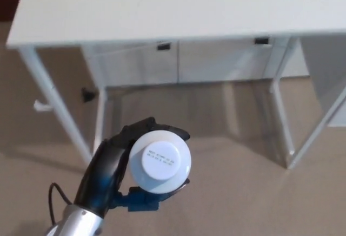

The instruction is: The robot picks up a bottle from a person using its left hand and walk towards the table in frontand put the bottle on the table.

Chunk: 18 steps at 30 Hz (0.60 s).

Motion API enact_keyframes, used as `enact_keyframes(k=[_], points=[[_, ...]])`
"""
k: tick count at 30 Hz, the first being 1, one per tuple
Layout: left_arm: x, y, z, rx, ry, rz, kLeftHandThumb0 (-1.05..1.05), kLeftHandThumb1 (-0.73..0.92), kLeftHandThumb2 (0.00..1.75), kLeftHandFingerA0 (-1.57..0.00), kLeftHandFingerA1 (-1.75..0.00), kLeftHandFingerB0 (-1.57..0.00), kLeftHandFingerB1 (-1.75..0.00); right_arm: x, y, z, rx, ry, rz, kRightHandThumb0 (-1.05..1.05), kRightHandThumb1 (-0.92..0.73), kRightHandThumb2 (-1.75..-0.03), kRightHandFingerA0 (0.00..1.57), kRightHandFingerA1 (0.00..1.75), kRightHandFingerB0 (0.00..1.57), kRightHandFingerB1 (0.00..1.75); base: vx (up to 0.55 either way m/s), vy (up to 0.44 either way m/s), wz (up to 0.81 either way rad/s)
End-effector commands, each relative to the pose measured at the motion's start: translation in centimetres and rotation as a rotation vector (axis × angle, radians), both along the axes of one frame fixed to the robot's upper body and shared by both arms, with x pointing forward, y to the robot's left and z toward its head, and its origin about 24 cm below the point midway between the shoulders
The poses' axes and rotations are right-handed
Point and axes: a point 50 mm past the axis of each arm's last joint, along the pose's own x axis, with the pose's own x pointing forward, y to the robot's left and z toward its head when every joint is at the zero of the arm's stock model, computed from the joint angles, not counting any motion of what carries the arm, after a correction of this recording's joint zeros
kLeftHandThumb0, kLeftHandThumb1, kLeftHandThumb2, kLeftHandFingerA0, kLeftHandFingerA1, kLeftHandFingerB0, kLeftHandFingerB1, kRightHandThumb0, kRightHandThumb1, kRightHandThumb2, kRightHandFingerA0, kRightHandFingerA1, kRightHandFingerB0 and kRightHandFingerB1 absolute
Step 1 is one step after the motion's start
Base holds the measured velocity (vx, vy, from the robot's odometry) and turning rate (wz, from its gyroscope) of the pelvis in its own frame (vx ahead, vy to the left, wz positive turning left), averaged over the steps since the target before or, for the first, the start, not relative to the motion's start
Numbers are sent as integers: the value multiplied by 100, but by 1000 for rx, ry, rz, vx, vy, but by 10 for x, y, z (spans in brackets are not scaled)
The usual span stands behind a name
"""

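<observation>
A white bottle (pixel 160 162) with a round white cap and small printed text on top is seen from above, held upright in my left hand (pixel 116 163). The black fingers wrap around its sides, one curling over the far edge. The hand and bottle hang over the floor, short of the white table (pixel 173 6) that spans the upper part of the head view. My right hand does not show.
White table legs (pixel 51 98) stand at left and at right (pixel 319 122), with a low white cabinet (pixel 178 60) under the tabletop. Tan floor (pixel 243 192) lies between me and the table. A black cable runs by my left forearm.
</observation>
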Motion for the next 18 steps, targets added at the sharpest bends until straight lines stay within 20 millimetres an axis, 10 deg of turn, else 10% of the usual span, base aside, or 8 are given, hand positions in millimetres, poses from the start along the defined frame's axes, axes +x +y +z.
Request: enact_keyframes(k=[1,3,4,10,11,13,14,18], points=[[2,2,6,7,-49,8,-20,80,67,-143,-108,-126,-83,0,-3,1,-10,1,-4,-33,-70,-60,63,46,53,41,426,218,-29],[3,3,8,10,-60,13,-20,79,69,-145,-107,-127,-83,1,-3,0,-12,6,-6,-34,-71,-61,59,45,52,41,414,201,-3],[3,3,8,10,-60,13,-21,79,69,-144,-107,-127,-83,1,-3,0,-13,8,-7,-38,-57,-88,52,58,43,53,386,186,7],[3,4,10,19,-70,11,-22,79,67,-142,-109,-127,-82,0,-3,0,-12,14,0,-36,-58,-87,49,56,40,51,249,33,9],[3,3,10,12,-69,9,-22,80,65,-142,-109,-127,-81,0,-3,-1,-12,15,-4,-31,-72,-61,55,43,52,41,123,-144,0],[1,3,9,-3,-56,9,-22,81,64,-143,-108,-128,-80,-3,-3,-2,-11,22,-8,-32,-72,-61,56,43,52,40,115,-183,26],[1,3,10,-5,-55,10,-23,80,66,-144,-106,-128,-79,-4,-3,-2,-15,21,0,-37,-58,-87,49,56,42,52,51,-145,-8],[3,2,15,-7,-68,7,-22,80,66,-144,-107,-126,-78,0,-4,-1,-15,13,-10,-37,-58,-87,51,58,44,53,88,-133,6]])
